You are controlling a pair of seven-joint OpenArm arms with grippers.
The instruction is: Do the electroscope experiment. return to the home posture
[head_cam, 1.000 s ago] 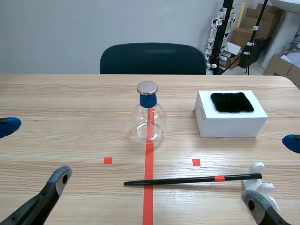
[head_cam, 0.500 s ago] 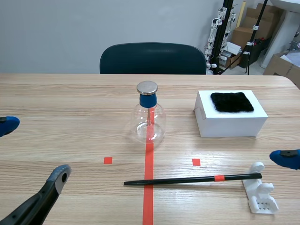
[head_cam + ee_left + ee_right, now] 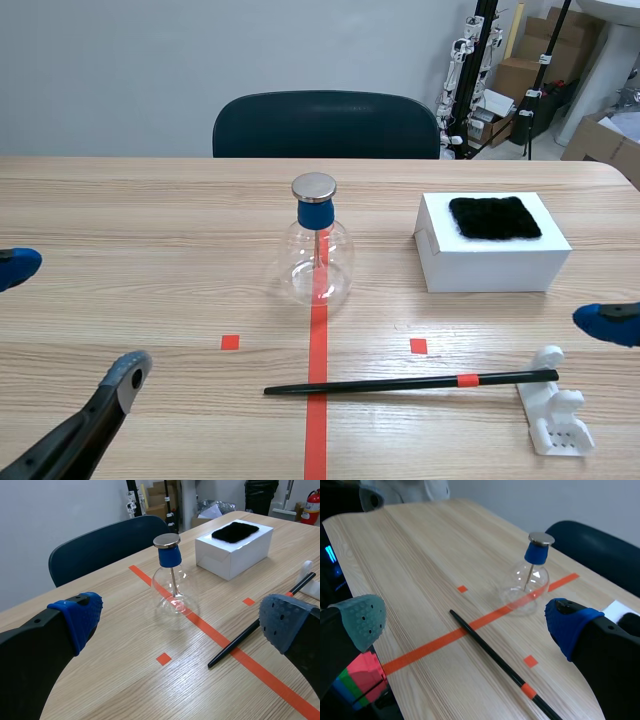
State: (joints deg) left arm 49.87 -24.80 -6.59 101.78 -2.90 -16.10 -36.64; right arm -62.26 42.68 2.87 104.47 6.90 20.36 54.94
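At the near edge of the desk (image 3: 150, 220), both arms sit low, holding nothing.
The left end effector (image 3: 70, 320) and right end effector (image 3: 465, 622), each spread wide, flank the black rod (image 3: 410, 382), which lies crosswise with one tip on a white stand (image 3: 558, 410), nearer the right arm. Beyond, the electroscope (image 3: 317, 245) stands upright on the red tape line (image 3: 318, 330), well ahead of both; home posture looks all but reached.

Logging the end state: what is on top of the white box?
A black fuzzy cloth lies flat on the white box; the box's inside is hidden.
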